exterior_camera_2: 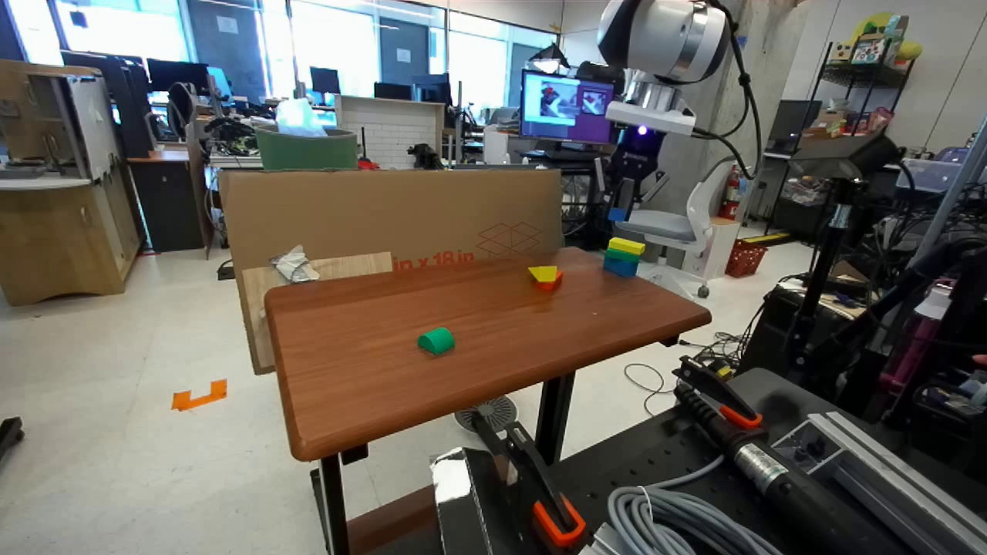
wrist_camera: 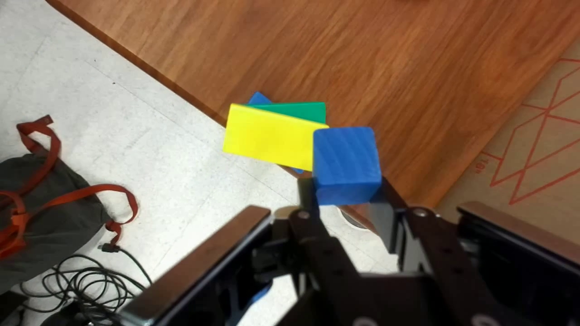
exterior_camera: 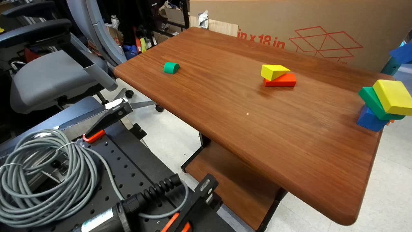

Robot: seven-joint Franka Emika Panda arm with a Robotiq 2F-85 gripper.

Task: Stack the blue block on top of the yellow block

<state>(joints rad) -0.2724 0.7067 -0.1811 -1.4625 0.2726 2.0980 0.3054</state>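
My gripper [wrist_camera: 348, 192] is shut on the small blue block [wrist_camera: 347, 158]. In an exterior view, the gripper [exterior_camera_2: 626, 189] holds the blue block [exterior_camera_2: 617, 213] in the air above the stack, with a gap between. The yellow block [wrist_camera: 272, 138] lies flat on top of a green block [wrist_camera: 303, 110], which rests on a larger blue block [exterior_camera: 370, 118]. The stack stands near the table's edge, its layers turned against each other. In the wrist view the held block overlaps the yellow block's right end. In an exterior view the held blue block [exterior_camera: 401, 53] is cut off by the picture's edge.
A yellow wedge [exterior_camera: 273, 71] lies on a red block [exterior_camera: 280, 81] on the wooden table [exterior_camera: 225, 106]. A green half-round block [exterior_camera: 171, 68] lies farther off. A large cardboard sheet [exterior_camera_2: 385, 208] stands along one table side. An office chair [exterior_camera: 58, 77] stands nearby.
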